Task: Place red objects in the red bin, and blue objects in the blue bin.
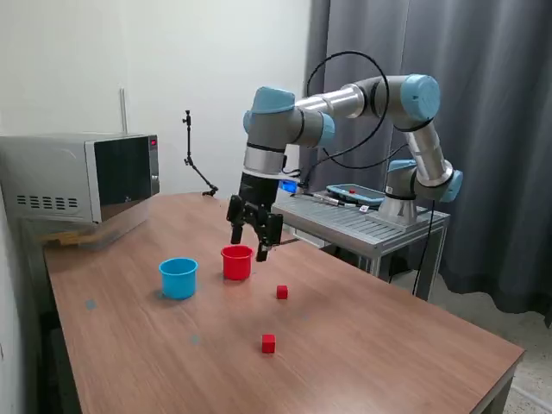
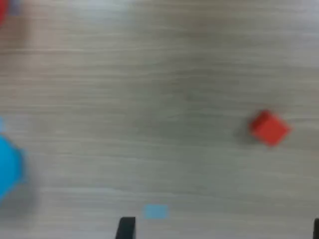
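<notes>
In the exterior view my gripper (image 1: pixel 250 244) hangs open high above the table, in front of the red bin (image 1: pixel 237 262), with nothing between its fingers. The blue bin (image 1: pixel 178 278) stands beside the red one, toward the exterior view's left. Two small red objects lie on the table: one (image 1: pixel 282 292) close to the red bin, the other (image 1: pixel 268 343) nearer the front. The blurred wrist view shows one red cube (image 2: pixel 269 128), an edge of the blue bin (image 2: pixel 7 167) and my gripper (image 2: pixel 221 231) with dark fingertips (image 2: pixel 125 228) wide apart. The blue objects are out of view.
A microwave (image 1: pixel 82 177) stands at the table's back corner on the exterior view's left. A metal cart (image 1: pixel 371 220) carrying the arm's base stands behind the table at the right. A pale blue mark (image 2: pixel 156 211) is on the wooden tabletop (image 1: pixel 362 345).
</notes>
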`<state>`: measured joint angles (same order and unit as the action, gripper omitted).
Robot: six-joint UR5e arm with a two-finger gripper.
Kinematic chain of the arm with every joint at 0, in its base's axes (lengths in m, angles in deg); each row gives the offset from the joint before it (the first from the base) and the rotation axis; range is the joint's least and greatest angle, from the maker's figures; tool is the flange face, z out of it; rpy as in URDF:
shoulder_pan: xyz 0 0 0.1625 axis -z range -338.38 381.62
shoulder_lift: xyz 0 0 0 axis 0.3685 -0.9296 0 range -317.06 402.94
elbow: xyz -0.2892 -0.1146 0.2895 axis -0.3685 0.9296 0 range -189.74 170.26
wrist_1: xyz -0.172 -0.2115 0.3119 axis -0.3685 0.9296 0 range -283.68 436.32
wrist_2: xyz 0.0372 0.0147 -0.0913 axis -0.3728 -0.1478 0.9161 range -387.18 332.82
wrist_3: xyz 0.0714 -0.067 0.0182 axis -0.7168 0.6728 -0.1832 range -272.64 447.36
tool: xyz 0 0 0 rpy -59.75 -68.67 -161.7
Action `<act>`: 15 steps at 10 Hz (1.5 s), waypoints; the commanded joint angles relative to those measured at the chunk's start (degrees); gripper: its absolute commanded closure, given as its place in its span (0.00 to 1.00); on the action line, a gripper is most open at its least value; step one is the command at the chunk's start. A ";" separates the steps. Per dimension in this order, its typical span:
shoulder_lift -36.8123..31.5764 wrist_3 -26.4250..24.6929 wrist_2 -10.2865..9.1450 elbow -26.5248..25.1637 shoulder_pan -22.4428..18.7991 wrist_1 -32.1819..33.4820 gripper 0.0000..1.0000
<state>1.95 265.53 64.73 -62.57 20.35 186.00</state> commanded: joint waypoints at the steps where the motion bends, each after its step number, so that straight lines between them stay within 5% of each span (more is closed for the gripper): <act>1: 0.55 -0.64 -2.52 -0.08 -3.73 -0.26 0.00; 6: 4.68 -0.99 -4.81 -0.87 -5.32 -0.08 0.00; 15: 9.61 3.67 -4.90 -0.78 -1.54 2.03 0.00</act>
<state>11.11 269.38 59.84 -63.51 18.64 187.80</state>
